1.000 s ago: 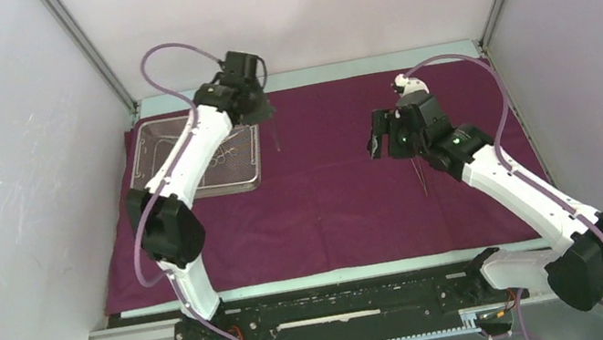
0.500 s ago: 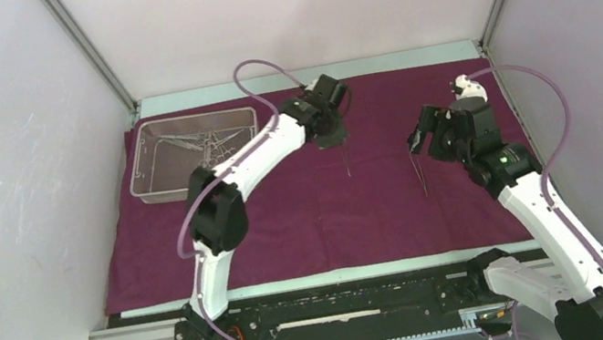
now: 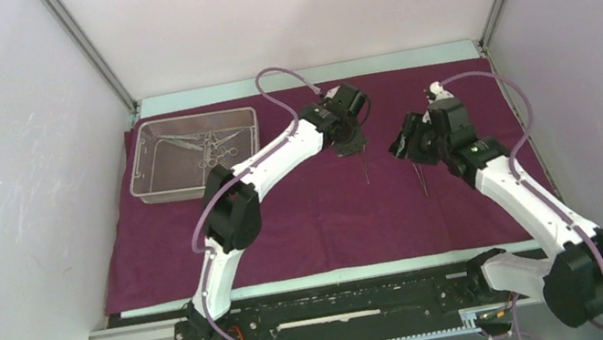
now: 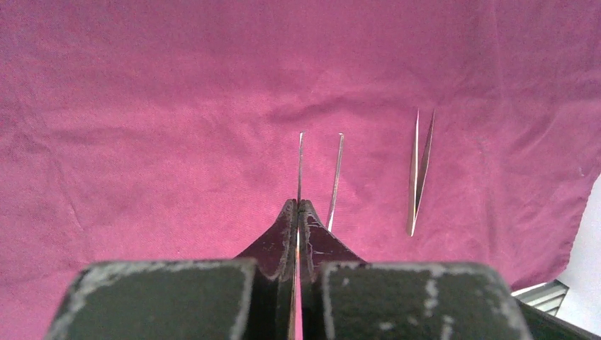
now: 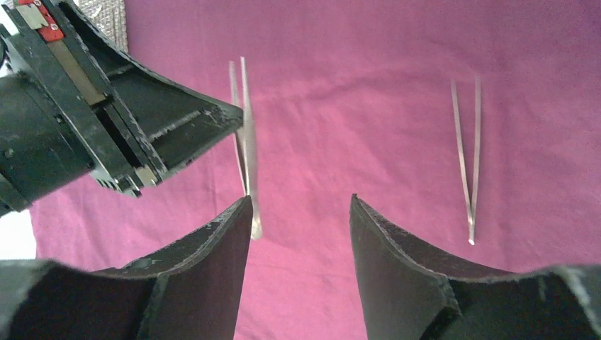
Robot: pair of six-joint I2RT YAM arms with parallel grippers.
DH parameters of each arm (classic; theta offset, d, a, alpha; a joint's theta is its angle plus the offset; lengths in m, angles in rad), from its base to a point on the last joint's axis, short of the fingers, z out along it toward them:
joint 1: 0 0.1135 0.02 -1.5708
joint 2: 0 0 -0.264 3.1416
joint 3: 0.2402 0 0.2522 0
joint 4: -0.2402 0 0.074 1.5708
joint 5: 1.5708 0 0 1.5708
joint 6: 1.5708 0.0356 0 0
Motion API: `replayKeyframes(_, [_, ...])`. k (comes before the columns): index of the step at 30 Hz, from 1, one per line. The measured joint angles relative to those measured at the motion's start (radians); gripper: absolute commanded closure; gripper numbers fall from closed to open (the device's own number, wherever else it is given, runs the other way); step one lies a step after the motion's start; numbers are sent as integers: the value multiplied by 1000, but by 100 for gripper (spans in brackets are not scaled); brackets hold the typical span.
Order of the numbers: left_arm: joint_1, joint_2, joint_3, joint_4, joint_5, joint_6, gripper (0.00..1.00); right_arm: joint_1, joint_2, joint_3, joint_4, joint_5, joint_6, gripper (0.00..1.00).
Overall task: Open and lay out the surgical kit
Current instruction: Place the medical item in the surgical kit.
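Fingers of the left gripper are pressed together, pinching a pair of tweezers over the middle of the maroon cloth wrap. The right gripper hangs just beside it, jaws spread and empty, above a second pair of tweezers lying flat. Bare cloth lies open toward the near edge, and the wire-mesh tray at the cloth's far left corner holds a cluster of steel instruments.

I see maroon cloth spread flat, mesh tray far left, tweezers lying right, second pair pinched in left gripper.
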Motion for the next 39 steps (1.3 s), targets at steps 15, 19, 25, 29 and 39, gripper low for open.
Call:
replayKeyframes(15, [-43,0,0,17,-1,11,100,6,316,34,231,-86,83,50])
replayKeyframes(19, [-48,0,0,16,-8,29,100,6,351,60,253,-86,84,50])
replayKeyframes(25, [-52,0,0,10,-38,59,100,6,380,90,274,-86,90,57])
replayKeyframes(29, [-56,0,0,2,-55,81,100,6,415,99,278,-86,95,58])
replayKeyframes(39, [-66,0,0,-18,-72,123,100,6,439,103,279,-86,95,59])
